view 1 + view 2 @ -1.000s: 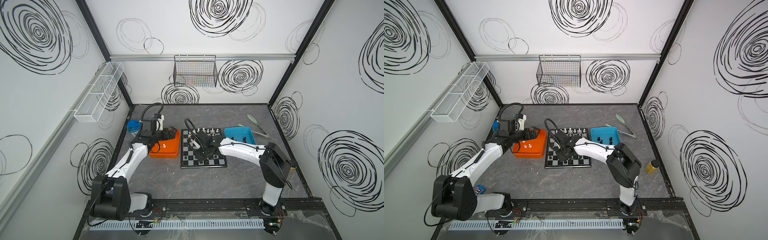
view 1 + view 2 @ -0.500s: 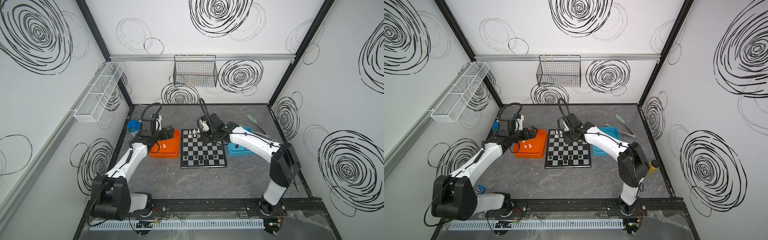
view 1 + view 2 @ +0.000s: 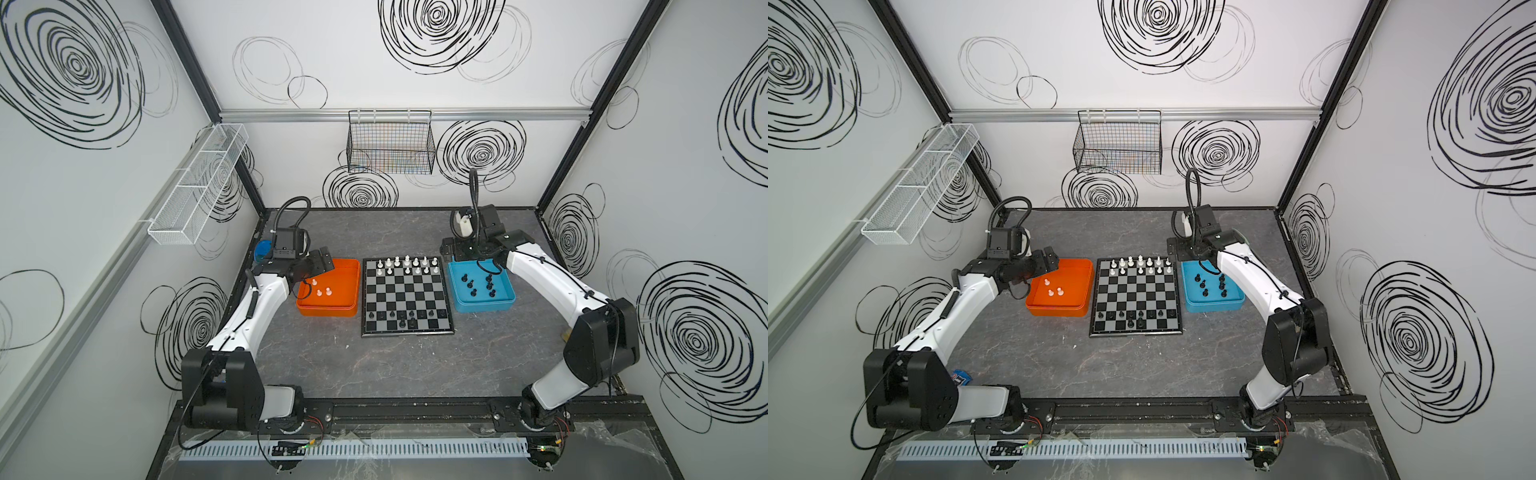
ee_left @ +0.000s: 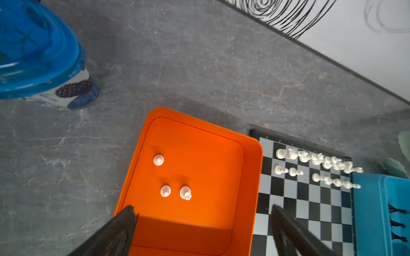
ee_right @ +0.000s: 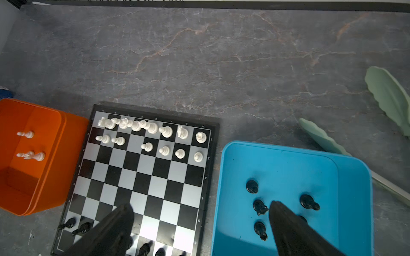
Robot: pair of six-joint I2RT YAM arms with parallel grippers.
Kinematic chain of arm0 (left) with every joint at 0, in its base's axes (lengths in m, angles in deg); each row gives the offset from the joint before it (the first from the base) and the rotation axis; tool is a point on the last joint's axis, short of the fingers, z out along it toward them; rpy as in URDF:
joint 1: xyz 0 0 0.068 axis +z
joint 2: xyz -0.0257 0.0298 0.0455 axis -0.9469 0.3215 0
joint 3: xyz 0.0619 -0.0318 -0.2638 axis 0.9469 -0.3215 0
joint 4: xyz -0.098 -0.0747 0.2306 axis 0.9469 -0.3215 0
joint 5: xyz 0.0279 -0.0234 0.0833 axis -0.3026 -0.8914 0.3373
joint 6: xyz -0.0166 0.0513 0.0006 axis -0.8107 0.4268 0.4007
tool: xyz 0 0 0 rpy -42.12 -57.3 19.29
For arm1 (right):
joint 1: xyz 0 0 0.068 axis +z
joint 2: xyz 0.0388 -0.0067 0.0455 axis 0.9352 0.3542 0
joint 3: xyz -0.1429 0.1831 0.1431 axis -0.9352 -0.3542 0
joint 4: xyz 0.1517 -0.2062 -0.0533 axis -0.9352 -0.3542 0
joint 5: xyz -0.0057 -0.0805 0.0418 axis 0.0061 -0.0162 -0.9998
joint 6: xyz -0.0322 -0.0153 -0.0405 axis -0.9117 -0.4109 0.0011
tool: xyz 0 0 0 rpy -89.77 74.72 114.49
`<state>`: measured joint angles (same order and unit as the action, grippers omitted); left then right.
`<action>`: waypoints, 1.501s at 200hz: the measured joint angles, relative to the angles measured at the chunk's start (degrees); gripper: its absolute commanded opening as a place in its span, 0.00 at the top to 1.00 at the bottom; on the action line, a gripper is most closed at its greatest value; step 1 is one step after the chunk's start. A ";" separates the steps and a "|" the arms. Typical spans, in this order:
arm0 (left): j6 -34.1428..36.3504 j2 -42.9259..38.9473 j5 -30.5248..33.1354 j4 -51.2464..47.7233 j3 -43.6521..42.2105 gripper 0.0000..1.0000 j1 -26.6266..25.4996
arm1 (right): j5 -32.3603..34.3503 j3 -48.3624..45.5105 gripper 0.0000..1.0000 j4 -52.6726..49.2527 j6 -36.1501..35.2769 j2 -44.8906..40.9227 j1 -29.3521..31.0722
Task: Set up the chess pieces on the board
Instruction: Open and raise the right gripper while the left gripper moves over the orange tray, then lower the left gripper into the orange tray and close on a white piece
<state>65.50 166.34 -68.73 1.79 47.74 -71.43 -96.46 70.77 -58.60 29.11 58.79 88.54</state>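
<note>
While my left tool (image 4: 202, 208) hangs spread above the orange tray (image 4: 206, 159) holding three white pieces (image 4: 165, 191) and my right tool (image 5: 200, 205) hangs spread over the blue tray (image 5: 288, 168) and its black pieces (image 5: 252, 186), the board (image 3: 405, 291) lies on the bench (image 3: 395, 374) between both trays, white pieces lining its far edge, black ones its near.

a square black-and-silver checkered chessboard (image 3: 1136, 291) lies on the grey marbled tabletop (image 3: 1121, 365), between an orange plastic tray (image 3: 1059, 311) holding three white chessmen (image 3: 1054, 289) and a blue plastic tray (image 3: 1214, 306) holding black chessmen (image 3: 1203, 284). more white chessmen (image 3: 1140, 261) fill its far rows, more black chessmen (image 3: 1140, 322) its near rows.
</note>
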 measured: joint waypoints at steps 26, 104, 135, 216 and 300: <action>-0.44 1.99 0.83 -1.95 0.00 0.06 -0.02 | -1.42 -2.49 0.00 0.68 -0.28 -0.68 -2.51; -0.85 10.73 3.17 -2.71 1.11 0.24 -4.02 | -5.75 -5.51 0.00 3.06 -0.98 -0.70 -4.74; -0.79 14.60 3.52 -2.69 1.53 0.28 -5.60 | -6.47 -6.34 0.00 3.39 -1.09 -0.70 -5.20; 0.37 20.81 6.75 -3.65 4.11 0.42 -7.58 | -6.78 -6.56 0.00 3.67 -1.29 -0.70 -6.32; 0.98 23.69 9.01 -3.52 4.94 0.55 -8.09 | -7.04 -6.64 0.00 3.67 -1.51 -0.70 -6.67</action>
<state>66.48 190.04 -59.73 -1.73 52.68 -79.52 -103.50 64.12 -54.93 27.60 58.09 81.88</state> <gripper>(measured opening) 0.469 0.999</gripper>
